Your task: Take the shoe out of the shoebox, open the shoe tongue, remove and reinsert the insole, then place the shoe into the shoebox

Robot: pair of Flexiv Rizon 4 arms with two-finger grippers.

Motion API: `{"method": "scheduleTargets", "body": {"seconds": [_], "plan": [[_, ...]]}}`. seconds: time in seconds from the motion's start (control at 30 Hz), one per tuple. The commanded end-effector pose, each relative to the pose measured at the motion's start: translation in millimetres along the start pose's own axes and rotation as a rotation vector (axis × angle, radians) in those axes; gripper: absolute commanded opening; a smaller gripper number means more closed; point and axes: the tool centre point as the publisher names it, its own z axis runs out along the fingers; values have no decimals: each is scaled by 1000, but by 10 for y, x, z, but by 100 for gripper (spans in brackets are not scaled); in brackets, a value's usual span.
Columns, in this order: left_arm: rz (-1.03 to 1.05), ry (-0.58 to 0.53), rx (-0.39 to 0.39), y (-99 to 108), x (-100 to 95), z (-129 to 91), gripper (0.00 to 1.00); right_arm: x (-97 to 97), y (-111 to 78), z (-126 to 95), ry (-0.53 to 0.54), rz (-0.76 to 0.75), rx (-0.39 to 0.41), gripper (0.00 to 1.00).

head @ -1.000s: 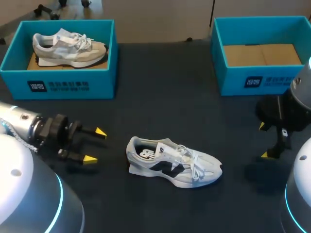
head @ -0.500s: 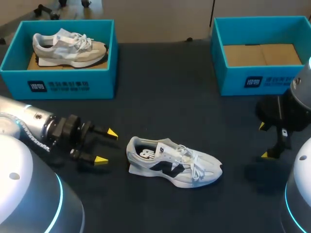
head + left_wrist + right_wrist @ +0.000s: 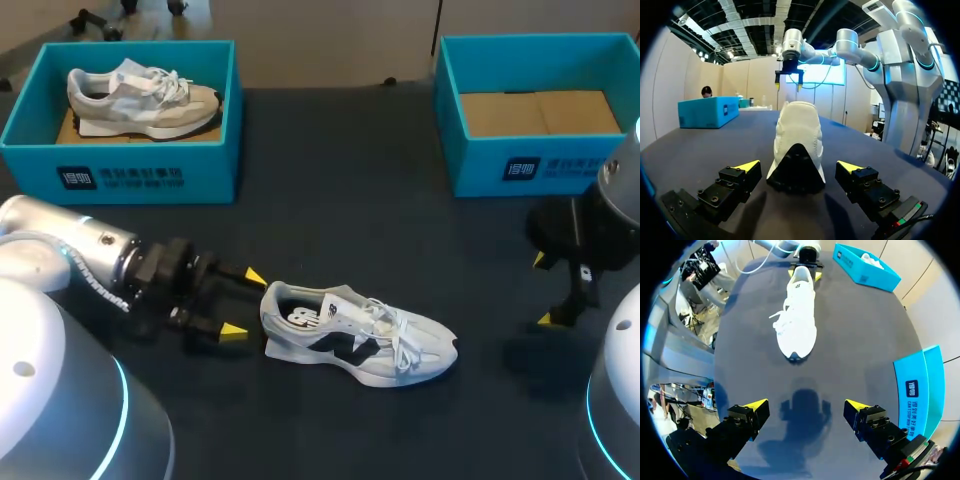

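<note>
— On the table [image 3: 330,200], where exactly is the shoe [image 3: 358,340]?
— Near the front middle, upright on its sole and outside both boxes. It is white and grey with a dark mark on its side. The heel points toward the left arm [image 3: 90,255] and the toe toward the right arm [image 3: 622,195].
— And the left jaws?
— Spread wide, gripping nothing. Their two yellow tips [image 3: 746,165] stand on either side of the heel (the left wrist view shows bare table in the gap on each side). They are just beside the shoe and not touching it.
— What about the right jaws?
— Also spread apart and empty. They hang over the table near its right edge, well apart from the toe. In the right wrist view the shoe lies ahead of them, toe nearest, with its laces [image 3: 782,320] splayed to one side. Their shadow [image 3: 805,412] falls on the table in between.
— The boxes?
— A blue shoebox [image 3: 540,165] stands at the far right corner, holding only a brown cardboard liner [image 3: 540,112]. A second blue box [image 3: 120,180] stands at the far left, with a beige shoe [image 3: 140,98] lying in it.
— Can you see inside the white shoe?
— Its opening faces up, and a printed insole [image 3: 300,318] shows at the heel end.
</note>
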Motion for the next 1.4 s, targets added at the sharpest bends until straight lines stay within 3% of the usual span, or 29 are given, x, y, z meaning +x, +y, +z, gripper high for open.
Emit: {"method": "scheduleTargets", "body": {"seconds": [0.03, 1.4], "plan": [[-4, 1, -11, 23, -22, 97, 100, 6, 0, 8, -1, 0, 1, 100], [-31, -16, 17, 12, 23, 506, 100, 6, 0, 8, -1, 0, 1, 100]]}}
